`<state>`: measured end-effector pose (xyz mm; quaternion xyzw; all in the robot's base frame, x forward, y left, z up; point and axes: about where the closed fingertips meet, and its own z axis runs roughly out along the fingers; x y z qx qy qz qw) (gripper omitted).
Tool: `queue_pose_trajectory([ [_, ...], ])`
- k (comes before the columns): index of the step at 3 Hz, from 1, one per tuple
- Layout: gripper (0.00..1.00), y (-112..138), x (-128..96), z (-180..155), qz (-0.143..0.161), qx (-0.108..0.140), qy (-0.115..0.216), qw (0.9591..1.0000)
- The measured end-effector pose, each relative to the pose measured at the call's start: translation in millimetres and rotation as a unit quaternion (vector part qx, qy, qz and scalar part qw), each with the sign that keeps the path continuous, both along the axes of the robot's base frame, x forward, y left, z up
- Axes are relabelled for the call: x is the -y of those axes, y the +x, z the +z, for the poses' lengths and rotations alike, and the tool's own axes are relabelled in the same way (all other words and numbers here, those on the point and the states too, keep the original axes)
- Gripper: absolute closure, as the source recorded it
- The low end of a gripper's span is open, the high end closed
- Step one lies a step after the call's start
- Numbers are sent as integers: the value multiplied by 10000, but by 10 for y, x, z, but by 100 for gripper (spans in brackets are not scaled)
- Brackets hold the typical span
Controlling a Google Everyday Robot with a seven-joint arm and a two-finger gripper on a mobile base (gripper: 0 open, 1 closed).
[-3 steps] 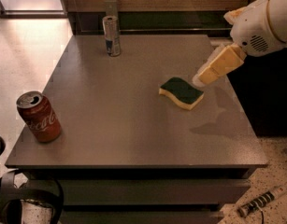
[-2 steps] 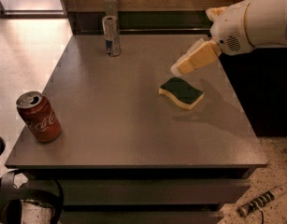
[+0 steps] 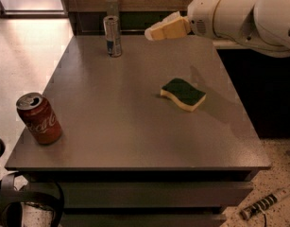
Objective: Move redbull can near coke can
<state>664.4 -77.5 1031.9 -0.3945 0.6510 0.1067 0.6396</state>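
Gripper [image 3: 149,33] in air behind sponge [image 3: 183,93] — open. Redbull can [image 3: 112,36] upright on desk [image 3: 116,126], far back-left of sponge; coke can [image 3: 39,118] upright, front-left of sponge.

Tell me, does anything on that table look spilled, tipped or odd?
Nothing stands out. The redbull can and coke can stand upright, the sponge lies flat, and the hand hovers above the far side of the table.
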Motion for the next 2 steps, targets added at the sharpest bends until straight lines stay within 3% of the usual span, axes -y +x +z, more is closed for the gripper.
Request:
queue_pose_trajectory([
  [1, 0, 41, 46, 63, -134, 99, 40, 9999],
  [2, 0, 218, 18, -27, -230, -41, 210, 9995],
])
